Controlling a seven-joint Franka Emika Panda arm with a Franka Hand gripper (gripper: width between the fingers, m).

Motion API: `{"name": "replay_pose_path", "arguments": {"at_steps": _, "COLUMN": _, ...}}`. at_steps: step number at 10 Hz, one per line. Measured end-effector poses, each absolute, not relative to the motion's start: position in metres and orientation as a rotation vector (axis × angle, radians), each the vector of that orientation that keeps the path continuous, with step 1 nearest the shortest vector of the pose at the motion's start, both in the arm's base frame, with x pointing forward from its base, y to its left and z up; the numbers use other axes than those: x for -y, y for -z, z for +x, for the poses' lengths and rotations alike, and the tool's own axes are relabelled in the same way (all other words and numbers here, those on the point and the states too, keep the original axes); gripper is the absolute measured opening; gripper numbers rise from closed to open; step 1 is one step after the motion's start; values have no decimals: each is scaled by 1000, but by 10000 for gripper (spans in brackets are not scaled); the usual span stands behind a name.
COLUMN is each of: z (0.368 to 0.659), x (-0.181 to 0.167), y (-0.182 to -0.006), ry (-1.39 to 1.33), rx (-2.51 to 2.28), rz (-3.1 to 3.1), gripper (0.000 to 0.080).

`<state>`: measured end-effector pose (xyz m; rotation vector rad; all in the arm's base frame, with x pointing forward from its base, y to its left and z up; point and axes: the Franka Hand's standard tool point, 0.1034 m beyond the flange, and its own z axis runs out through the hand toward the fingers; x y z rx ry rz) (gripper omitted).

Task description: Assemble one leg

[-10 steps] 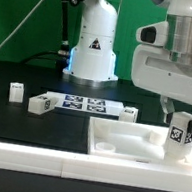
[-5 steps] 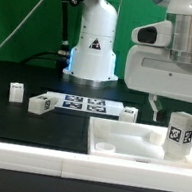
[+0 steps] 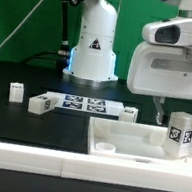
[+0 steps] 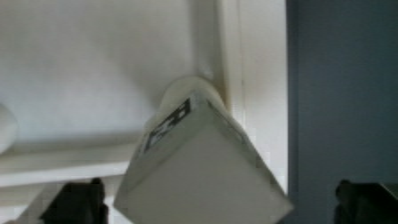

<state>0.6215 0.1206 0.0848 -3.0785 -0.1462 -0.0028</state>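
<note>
1. White plastic, hard and matte, is all I have to work with. The leg (image 3: 182,133) is a short blocky post with black-and-white square tags on at least two faces. It stands on the tray-like panel (image 3: 124,144), close to the desk's near edge at the exterior view's right.
2. What has changed: a second ago the gripper (image 3: 178,108) was clamped round the leg. It has since let go and risen, and the leg stands alone on the same spot.
3. The claw is spread wide and carries nothing. In the wrist view both dark fingertips (image 4: 79,200) sit far apart, and the leg below lies between them, touching neither.
4. I judge the placing step done, because the leg stays upright without support. Whether it is properly seated or fastened in the panel I cannot tell.
5. The panel is one moulded piece with a raised rim and shallow recesses. From the wrist camera the leg rests right against that rim.
6. The leg has flat faces and crisp edges, apart from a rounded end against the panel. The desk (image 3: 27,72) is plain black.
</note>
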Motion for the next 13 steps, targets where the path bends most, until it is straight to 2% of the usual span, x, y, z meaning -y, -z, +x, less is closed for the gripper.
{"name": "replay_pose_path", "arguments": {"at_steps": 3, "z": 621, "x": -119, "y": -83, "ry": 14, "rx": 560, "rz": -3035, "gripper": 649}}
{"name": "replay_pose_path", "arguments": {"at_steps": 6, "z": 621, "x": -120, "y": -82, "ry": 13, "rx": 597, "rz": -3026, "gripper": 640}}
{"name": "replay_pose_path", "arguments": {"at_steps": 8, "z": 621, "x": -120, "y": -82, "ry": 13, "rx": 597, "rz": -3026, "gripper": 286}}
{"name": "replay_pose_path", "arguments": {"at_steps": 11, "z": 620, "x": -121, "y": -82, "ry": 6, "rx": 428, "rz": -3054, "gripper": 290}}
{"name": "replay_pose_path", "arguments": {"at_steps": 12, "z": 621, "x": -120, "y": -81, "ry": 7, "rx": 113, "rz": -3083, "gripper": 290}}
{"name": "replay_pose_path", "arguments": {"at_steps": 13, "z": 621, "x": -119, "y": -81, "ry": 5, "rx": 3, "rz": -3085, "gripper": 290}}
